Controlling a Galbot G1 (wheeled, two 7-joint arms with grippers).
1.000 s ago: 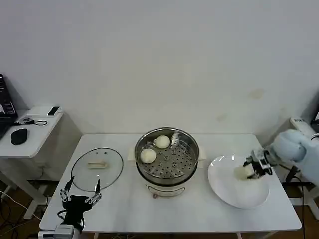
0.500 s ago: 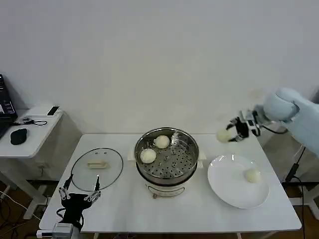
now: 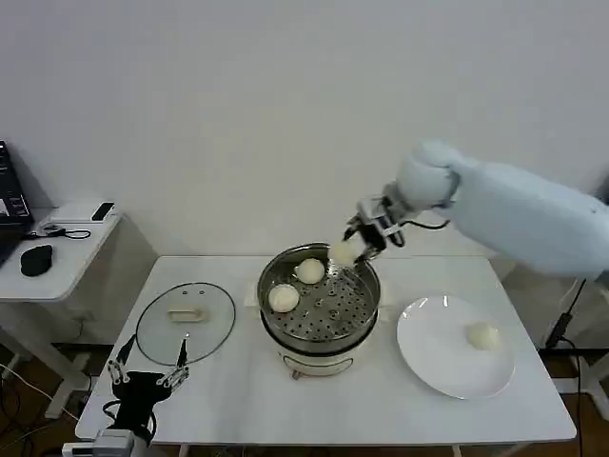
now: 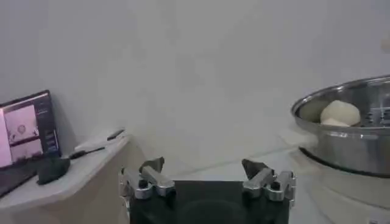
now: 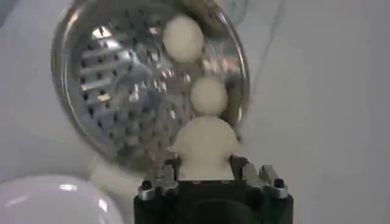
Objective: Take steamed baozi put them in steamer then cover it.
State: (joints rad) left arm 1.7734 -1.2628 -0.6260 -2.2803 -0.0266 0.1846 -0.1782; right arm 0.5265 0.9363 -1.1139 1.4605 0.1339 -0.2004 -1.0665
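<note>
Waiting at the table's [image 3: 238, 400] near left corner, your left gripper [image 3: 149, 375] hangs open by the cover [image 3: 186, 322]. Farther back, your right gripper [image 3: 360, 238] squeezes one baozi [image 3: 342, 252] above the steamer's [image 3: 319, 300] far rim.

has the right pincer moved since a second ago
Yes. The right pincer, shut on a baozi, has swung from over the white plate toward the robot's left and now hangs over the steamer's far rim.
</note>
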